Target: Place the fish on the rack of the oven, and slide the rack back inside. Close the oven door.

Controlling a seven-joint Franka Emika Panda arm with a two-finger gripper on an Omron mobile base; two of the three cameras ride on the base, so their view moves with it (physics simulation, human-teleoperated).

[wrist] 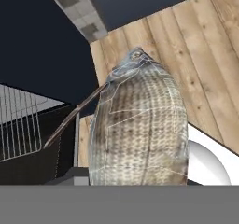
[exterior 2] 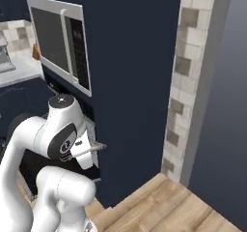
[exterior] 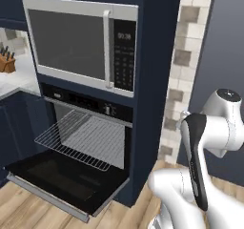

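Observation:
The fish [wrist: 140,129], grey-silver with brownish scales, hangs close before the hand camera above the wooden floor. My gripper [exterior 2: 89,149] is shut on it, with its fingertips hidden behind the fish's body. The fish's tip [exterior 2: 100,147] pokes out past the hand, to the right of the oven. The oven [exterior: 90,104] is black and sits under the microwave. Its door [exterior: 62,180] is dropped open, and the wire rack [exterior: 81,140] is pulled out over the door. In the hand view the rack [wrist: 18,120] lies to the left of the fish, apart from it.
A steel-framed microwave [exterior: 81,42] sits above the oven in a dark blue cabinet column [exterior 2: 135,81]. A tiled wall strip [exterior: 183,56] stands to the right. A knife block [exterior: 6,61] rests on the counter at far left. Wooden floor [exterior 2: 183,202] lies open at the right.

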